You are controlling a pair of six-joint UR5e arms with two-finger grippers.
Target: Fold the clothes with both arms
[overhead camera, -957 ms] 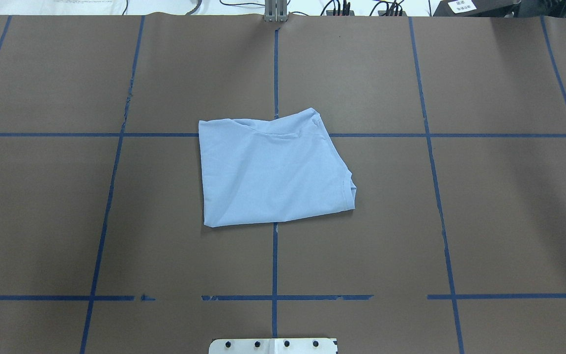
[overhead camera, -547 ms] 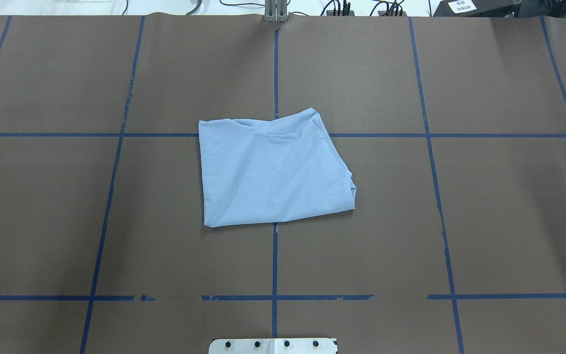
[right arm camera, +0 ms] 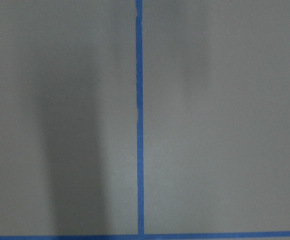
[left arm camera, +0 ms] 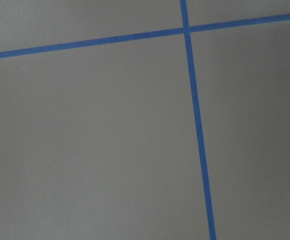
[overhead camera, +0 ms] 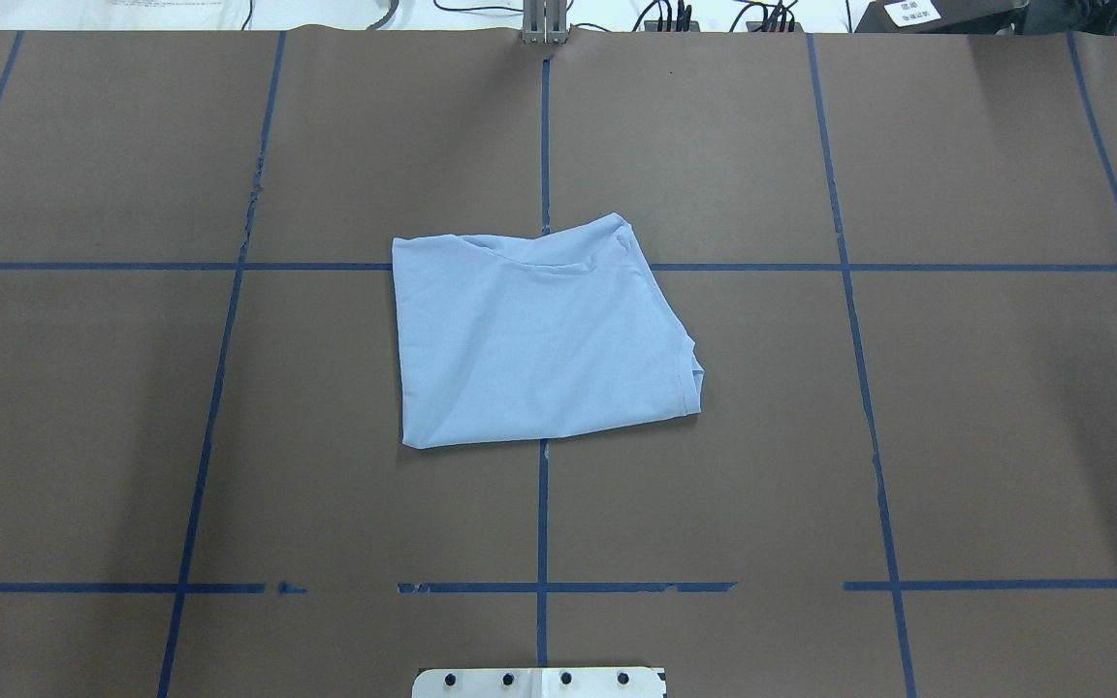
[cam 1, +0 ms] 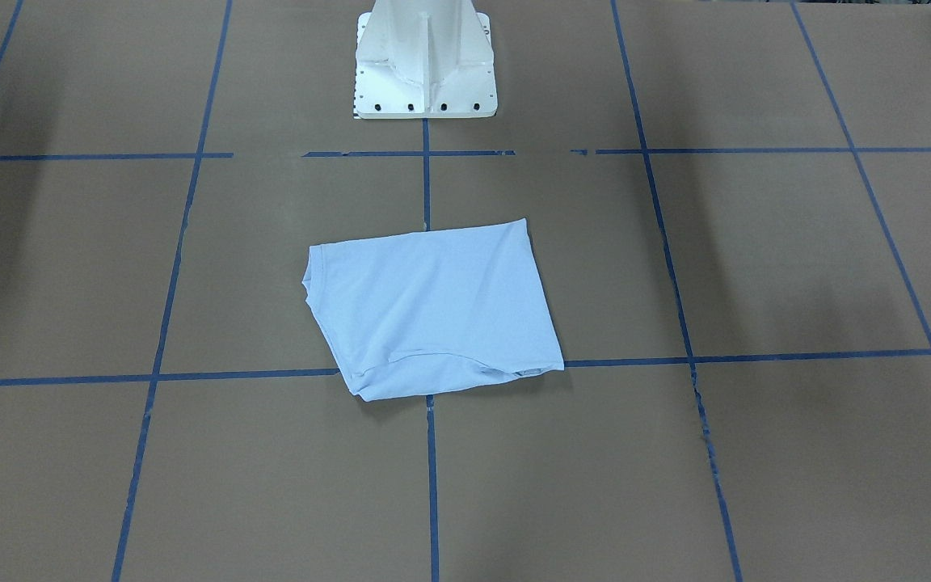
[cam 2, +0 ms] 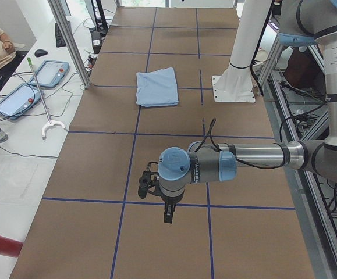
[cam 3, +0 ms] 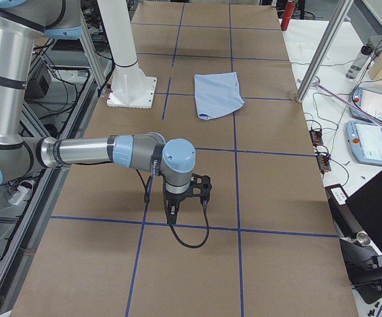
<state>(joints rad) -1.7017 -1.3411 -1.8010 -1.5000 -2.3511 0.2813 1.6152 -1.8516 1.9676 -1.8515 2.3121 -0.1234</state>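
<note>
The pale blue T-shirt [overhead camera: 539, 334], folded into a flat, roughly rectangular stack with one hemmed edge showing, lies in front of the white pedestal base [cam 1: 423, 61] and apart from it, while the left arm [cam 2: 255, 156] and right arm [cam 3: 85, 150] reach out level, well to either side of that base.

Two blue tape lines [left arm camera: 186, 31] cross on brown table [left arm camera: 84, 150].

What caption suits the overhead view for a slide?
Folded pale blue T-shirt centred on a brown table gridded with blue tape.
</note>
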